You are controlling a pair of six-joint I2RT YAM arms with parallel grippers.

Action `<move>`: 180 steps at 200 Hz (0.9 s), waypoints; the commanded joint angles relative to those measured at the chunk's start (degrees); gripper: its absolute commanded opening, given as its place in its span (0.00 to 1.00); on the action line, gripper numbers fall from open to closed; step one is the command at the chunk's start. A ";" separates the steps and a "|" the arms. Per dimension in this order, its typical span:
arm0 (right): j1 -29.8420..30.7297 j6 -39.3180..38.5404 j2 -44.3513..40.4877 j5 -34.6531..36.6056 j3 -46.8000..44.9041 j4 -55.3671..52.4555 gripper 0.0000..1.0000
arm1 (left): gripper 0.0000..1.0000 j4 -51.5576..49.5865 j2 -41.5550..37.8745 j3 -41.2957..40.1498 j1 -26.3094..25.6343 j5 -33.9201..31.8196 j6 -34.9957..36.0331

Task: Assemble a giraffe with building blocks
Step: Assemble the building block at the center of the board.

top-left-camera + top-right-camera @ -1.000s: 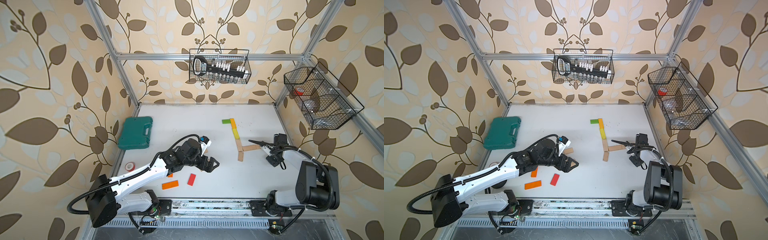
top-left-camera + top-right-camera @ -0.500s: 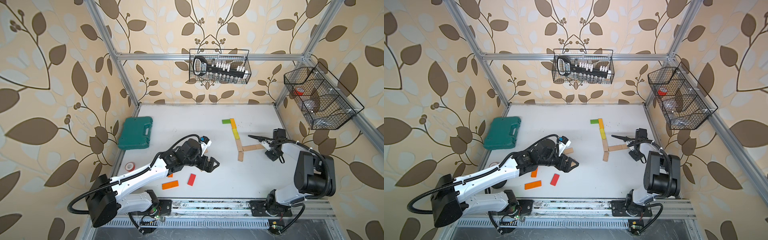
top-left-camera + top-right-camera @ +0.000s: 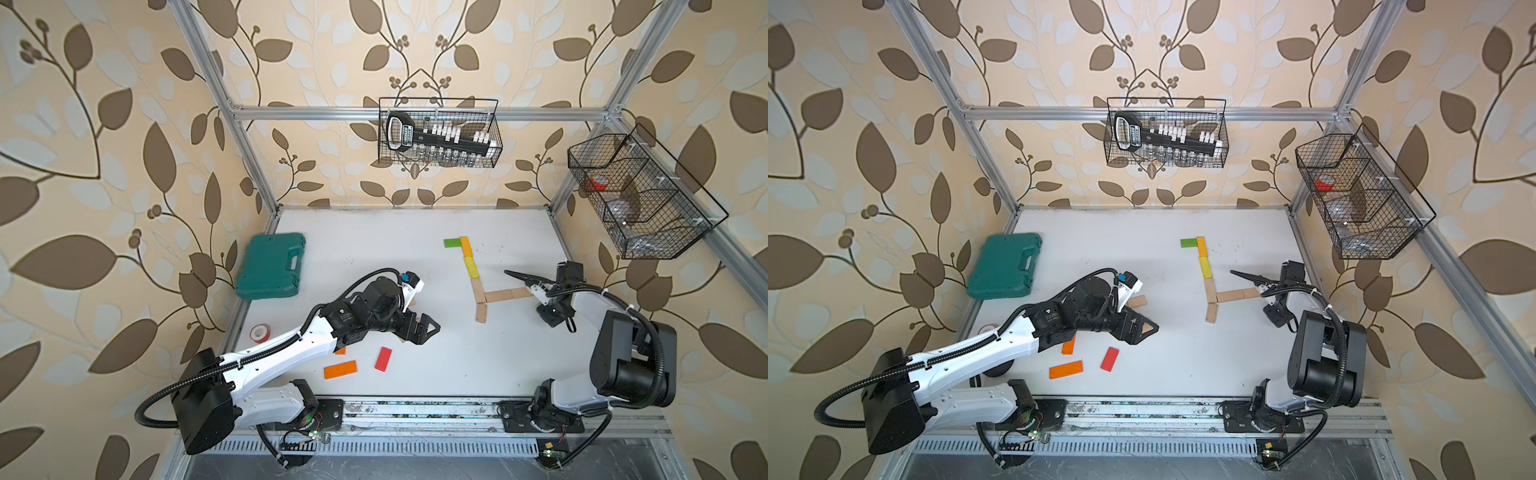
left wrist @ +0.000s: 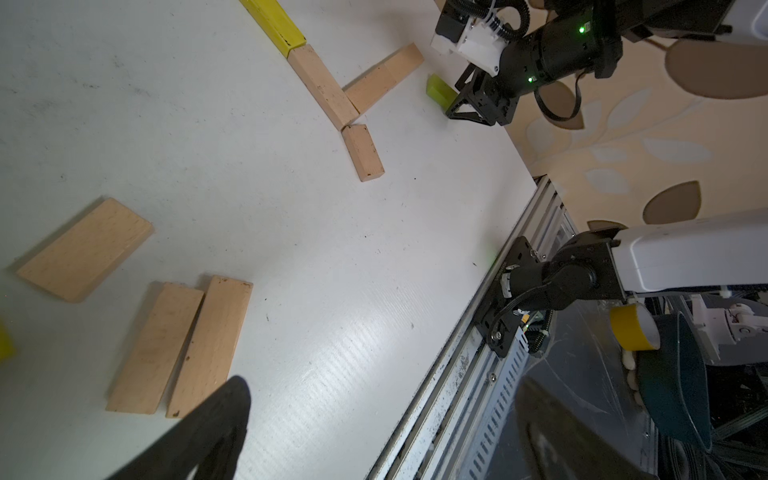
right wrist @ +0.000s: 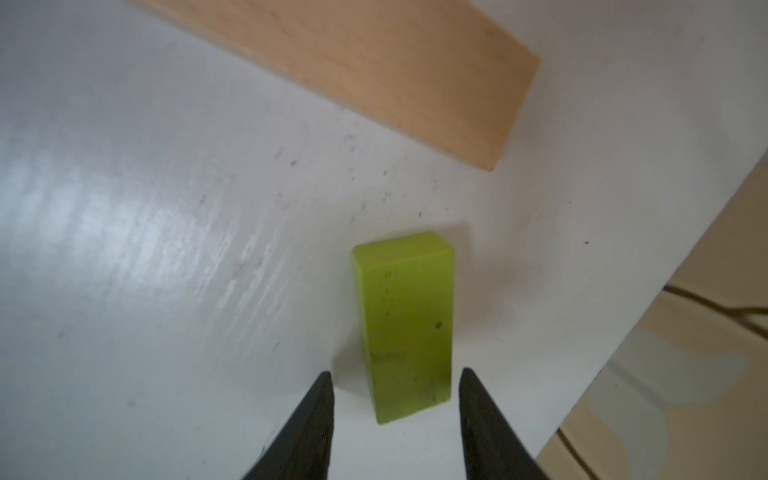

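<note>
Building blocks (image 3: 476,291) flat in a branching line on bench (image 3: 374,257), lime block (image 5: 405,324) standing near its edge, right claw (image 5: 395,372) released astride it, left claw (image 3: 428,330) spread wide, empty, by loose beige blocks (image 4: 183,349).

1. The case (image 3: 272,266) lies at the left edge of the table (image 3: 395,232); the tape roll (image 3: 260,332) lies in front of it.
2. The column of blocks (image 3: 471,272) runs front to back, right of centre; the end block (image 3: 452,242) touches its rear end on the left.
3. The row of blocks (image 3: 507,295) branches right from the column near its front end.
4. The single block (image 5: 405,324) sits just past the row's right end, between the fingertips of the right gripper (image 5: 395,378).
5. The loose block (image 3: 340,370) and the second loose block (image 3: 383,358) lie side by side near the front edge.
</note>
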 commanded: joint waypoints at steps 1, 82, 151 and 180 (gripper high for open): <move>-0.20 -0.88 0.40 -3.31 -0.05 -3.30 0.44 | 0.99 1.59 -1.08 0.26 -0.27 0.95 1.35; -0.29 -0.18 4.47 -5.18 2.58 -4.59 0.25 | 0.99 0.34 -0.62 0.85 -0.27 -0.11 2.10; -0.84 -0.12 4.86 -4.53 2.85 -4.10 0.45 | 0.99 0.80 -0.45 0.68 -0.27 0.60 1.87; -1.46 0.26 6.14 -5.74 3.95 -5.25 0.48 | 0.99 0.78 -0.45 0.72 -0.27 0.77 1.82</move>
